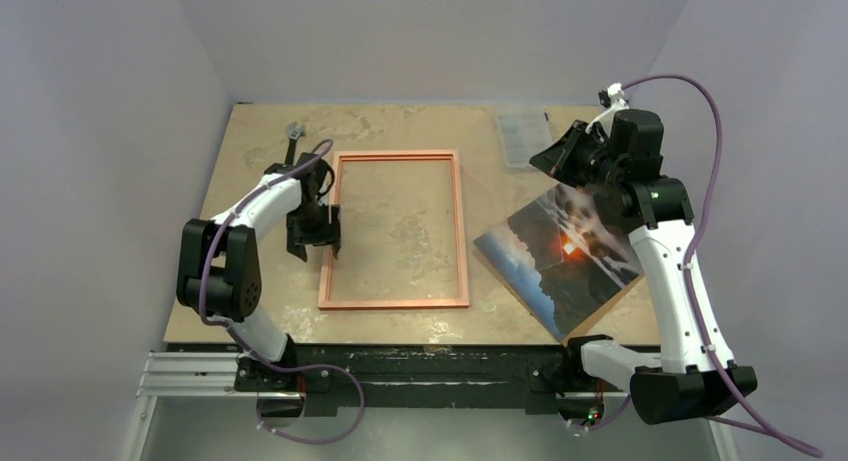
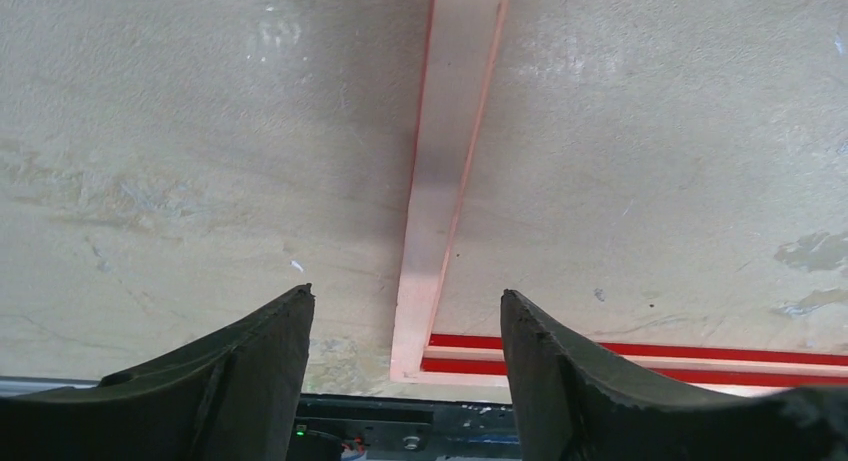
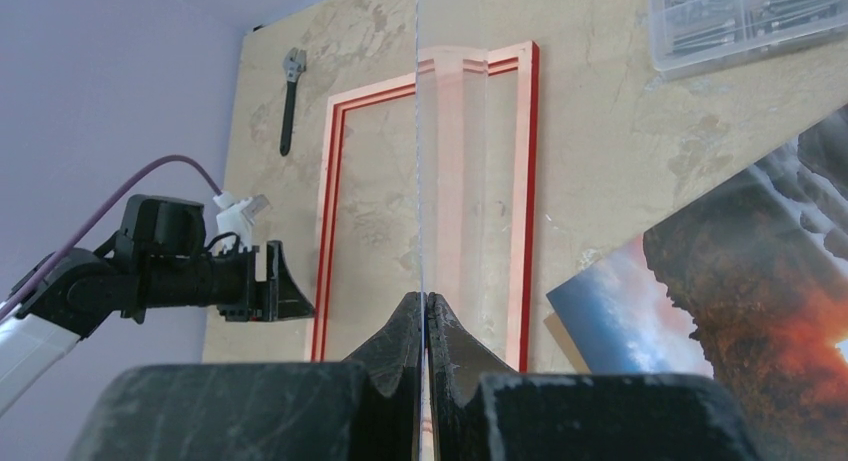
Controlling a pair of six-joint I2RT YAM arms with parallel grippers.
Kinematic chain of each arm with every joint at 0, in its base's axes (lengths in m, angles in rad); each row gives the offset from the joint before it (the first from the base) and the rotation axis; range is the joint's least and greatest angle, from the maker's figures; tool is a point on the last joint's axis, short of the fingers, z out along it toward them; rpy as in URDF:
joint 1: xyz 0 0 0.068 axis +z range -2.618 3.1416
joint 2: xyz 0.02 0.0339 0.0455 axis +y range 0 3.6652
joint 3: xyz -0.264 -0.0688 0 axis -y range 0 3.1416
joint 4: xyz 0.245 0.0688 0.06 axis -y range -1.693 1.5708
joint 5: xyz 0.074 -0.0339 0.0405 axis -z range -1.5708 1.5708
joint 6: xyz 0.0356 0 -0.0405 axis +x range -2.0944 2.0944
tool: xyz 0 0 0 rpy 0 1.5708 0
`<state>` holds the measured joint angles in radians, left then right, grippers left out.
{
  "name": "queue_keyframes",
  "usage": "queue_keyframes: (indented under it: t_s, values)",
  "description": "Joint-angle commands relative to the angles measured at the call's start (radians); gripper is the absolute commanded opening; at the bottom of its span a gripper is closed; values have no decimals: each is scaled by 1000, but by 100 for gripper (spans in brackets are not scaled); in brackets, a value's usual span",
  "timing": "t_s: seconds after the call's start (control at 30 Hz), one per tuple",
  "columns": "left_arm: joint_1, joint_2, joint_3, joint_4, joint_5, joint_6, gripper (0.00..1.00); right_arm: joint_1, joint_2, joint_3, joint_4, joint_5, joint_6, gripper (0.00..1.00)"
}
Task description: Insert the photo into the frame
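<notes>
The frame [image 1: 395, 303] lies flat in the middle of the worktop [image 1: 400, 326], copper-coloured back up. The left gripper [image 2: 405, 299] hangs over the frame's left rail near its front corner, fingers spread wide to either side of the rail and holding nothing. The photo [image 1: 570, 256] lies picture-up and askew by the worktop's right front corner, and over that side the raised right gripper [image 3: 425, 311] pinches the edge of a clear pane [image 3: 450, 181] between tightly closed fingers.

Left arm [image 1: 262, 206] reaches forward with its elbow folded back and wrist turned down. Left gripper [image 2: 405, 296] points downward, jaws wide apart, gripping nothing. Right arm [image 1: 672, 281] stands tall, right gripper [image 3: 424, 301] raised, jaws pinched on a clear pane [image 3: 452, 181].
</notes>
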<state>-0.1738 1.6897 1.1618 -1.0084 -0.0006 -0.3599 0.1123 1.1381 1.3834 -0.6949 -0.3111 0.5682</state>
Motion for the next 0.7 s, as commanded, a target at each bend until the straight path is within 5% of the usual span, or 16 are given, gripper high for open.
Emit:
queue_keyframes:
  t_s: [0.0, 0.3, 0.67]
  values:
    - [-6, -78, -48, 50, -58, -65, 64, 3, -23, -3, 40, -29, -1, 0]
    - [-6, -49, -147, 181, -27, -128, 50, 2, -28, 10, 31, -30, -2, 0]
    - [-65, -29, -135, 177, -42, -105, 0, 2, -38, 13, 53, -78, 24, 0]
